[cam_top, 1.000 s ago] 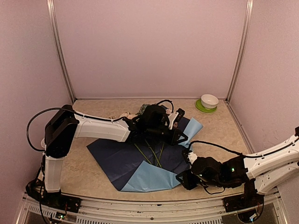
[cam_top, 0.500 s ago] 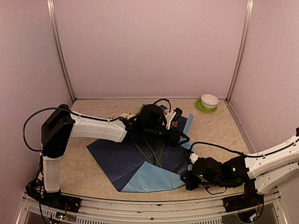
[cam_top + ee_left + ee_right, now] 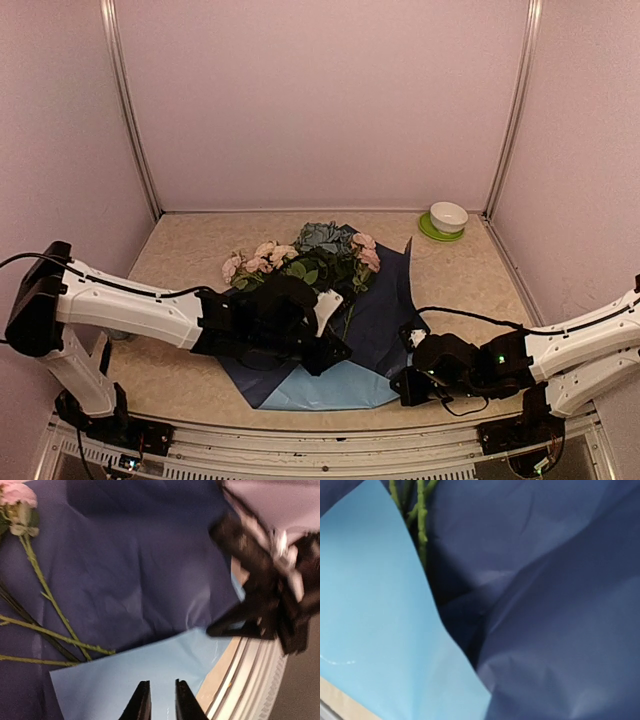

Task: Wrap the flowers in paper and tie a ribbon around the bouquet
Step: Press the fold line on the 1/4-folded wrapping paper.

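Pinkish walls round a beige worktop (image 3: 190, 250), from above. On it, paper (image 3: 390, 300) spread dark side up, near corner folded over to show light blue. Flowers (image 3: 300, 258) laid across the far half, blooms away from the arms, stems running toward the near fold. Left gripper (image 3: 335, 352) low over the near middle of the paper; right gripper (image 3: 398, 385) down at the paper's near right edge. Bowl (image 3: 448, 215) on a green saucer in the far right corner, well apart. No ribbon to be found anywhere.

From the left wrist: fingers (image 3: 140, 705) a narrow slit apart, nothing between them, poised over the light blue flap (image 3: 125, 675). Stems (image 3: 45, 587) bare on the dark sheet. Right gripper (image 3: 260, 595) across the view, blurred, its tip touching the paper's edge.

From the right wrist: nothing but paper (image 3: 560, 605) up close, light flap beside dark sheet, stem ends (image 3: 421, 515) peeking in at the top. Own fingers out of sight. Pressed together, by all signs, though cannot tell whether on the paper's edge or merely against it.

Judged so: flowers placed, one corner turned over, and little more. Left to do: rolling the sheet into a cone round the stems, then finding and tying the ribbon, which is most of the job.
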You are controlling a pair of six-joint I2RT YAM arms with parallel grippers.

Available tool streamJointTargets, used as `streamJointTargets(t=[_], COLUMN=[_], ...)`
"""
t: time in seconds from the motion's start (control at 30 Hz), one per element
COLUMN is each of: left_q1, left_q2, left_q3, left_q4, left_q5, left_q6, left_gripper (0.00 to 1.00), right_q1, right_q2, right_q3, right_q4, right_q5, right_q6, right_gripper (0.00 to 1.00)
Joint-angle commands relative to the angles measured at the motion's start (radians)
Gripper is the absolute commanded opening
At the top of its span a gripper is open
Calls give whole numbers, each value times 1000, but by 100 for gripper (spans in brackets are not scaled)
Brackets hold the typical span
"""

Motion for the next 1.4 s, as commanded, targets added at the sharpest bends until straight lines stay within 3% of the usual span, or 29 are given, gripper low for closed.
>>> streamJointTargets(t=[0.0, 0.27, 0.6, 0.9, 1.07, 1.37], left_q1=[-84, -192, -314, -324, -317, -310], left_q2=[122, 251, 218, 155, 60, 44], left_q3=[-28, -42, -145, -227, -304, -379], left_q4=[-137, -177, -279, -430, -431, -466], left_q5=[-84, -196, -203, -217, -188, -136], left_q6=[-45, -151, -320, -496, -544, -639], left_gripper=[13, 9, 9, 9, 7, 5], right_q1=[-6, -7, -7, -6, -6, -6], right_q2=[-4, -36, -88, -95, -83, -70], right_q3=[13, 5, -38, -39, -13, 26], right_q4=[-43, -86, -78, -93, -142, -185], right_q5=[-1, 37, 54, 47, 36, 35], right_q6=[7, -27, -6, -8, -15, -38], right_gripper=[0, 0, 0, 0, 0, 0])
